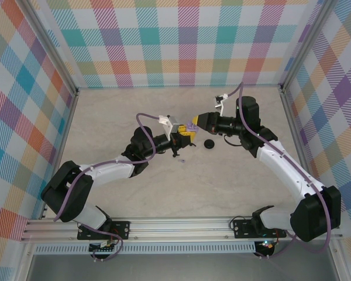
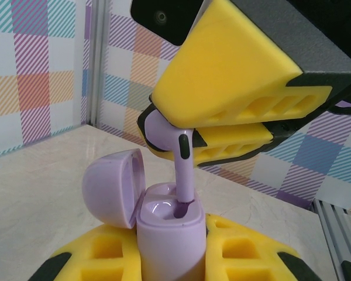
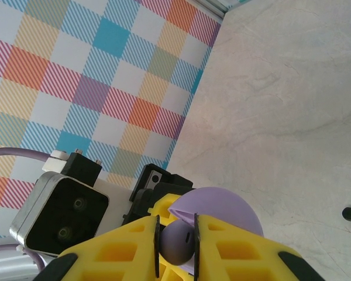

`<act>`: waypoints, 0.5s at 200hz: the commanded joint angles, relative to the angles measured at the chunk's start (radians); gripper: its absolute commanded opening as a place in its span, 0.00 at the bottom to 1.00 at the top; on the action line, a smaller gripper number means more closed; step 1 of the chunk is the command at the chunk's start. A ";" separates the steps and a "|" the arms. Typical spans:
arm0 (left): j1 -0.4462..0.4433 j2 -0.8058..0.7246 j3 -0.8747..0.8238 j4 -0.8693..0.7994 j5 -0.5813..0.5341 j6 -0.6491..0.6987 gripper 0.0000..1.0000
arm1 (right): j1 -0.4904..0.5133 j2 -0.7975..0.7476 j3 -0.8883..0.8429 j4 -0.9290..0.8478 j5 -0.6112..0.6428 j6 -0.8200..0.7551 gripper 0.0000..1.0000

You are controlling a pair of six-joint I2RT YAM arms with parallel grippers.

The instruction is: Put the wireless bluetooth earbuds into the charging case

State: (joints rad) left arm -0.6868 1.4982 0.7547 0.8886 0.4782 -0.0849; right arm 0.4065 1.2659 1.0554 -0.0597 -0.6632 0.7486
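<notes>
Top view: you're holding your left gripper (image 1: pixel 181 139) and right gripper (image 1: pixel 198 123) nose to nose above the middle of the pale marbled table (image 1: pixel 164 193). The pale lavender rounded plastic charging case (image 1: pixel 191 126) is sitting between them. A black round plastic case (image 1: pixel 209 144) is lying on the table just near-right of them.

Left wrist: your left gripper (image 2: pixel 171 264) is clamping the charging case (image 2: pixel 167 225) upright by its body, with its hinged lid (image 2: pixel 114 187) hanging open to the left. Your right gripper (image 2: pixel 158 124) is pinching the pale lavender stemmed plastic earbud (image 2: pixel 186 175) by its head from above. The stem is pointing down and its tip is sitting in a slot of the case.

Right wrist: your right gripper (image 3: pixel 176 239) is squeezing the earbud (image 3: pixel 175 247), with both yellow fingers (image 3: pixel 134 252) touching its rounded head. The open lid (image 3: pixel 222 208) is showing just behind.
</notes>
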 commanded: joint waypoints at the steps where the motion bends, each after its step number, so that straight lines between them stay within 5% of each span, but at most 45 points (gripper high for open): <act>1: -0.019 -0.031 0.039 0.016 0.000 0.017 0.00 | 0.006 -0.018 0.009 0.019 -0.003 -0.006 0.21; 100: -0.019 -0.049 0.037 0.019 -0.007 0.021 0.00 | 0.009 -0.023 0.021 -0.081 0.025 -0.066 0.21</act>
State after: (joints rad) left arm -0.6872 1.4960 0.7601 0.8825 0.4770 -0.0845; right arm 0.4099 1.2655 1.0554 -0.0799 -0.6521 0.7357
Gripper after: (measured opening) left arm 0.185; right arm 0.208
